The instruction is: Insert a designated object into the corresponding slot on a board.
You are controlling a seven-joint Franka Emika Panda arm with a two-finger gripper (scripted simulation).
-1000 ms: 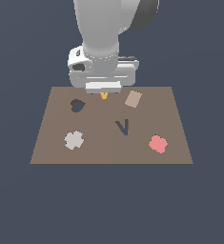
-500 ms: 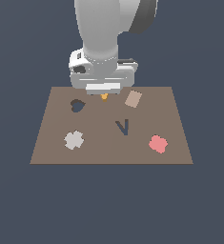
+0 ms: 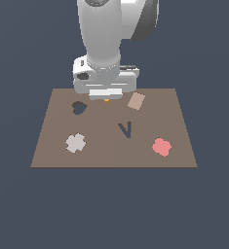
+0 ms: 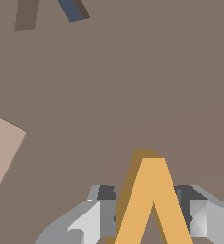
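Orange V-piece (image 4: 151, 205) sits between my gripper's open jaws, not yet clamped; if it twists, it'll jam at the navy slot (image 3: 125, 130).

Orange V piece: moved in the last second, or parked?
No. In the exterior view the orange V piece sits just under the claw, between the heart cutout and tan tile, as before.
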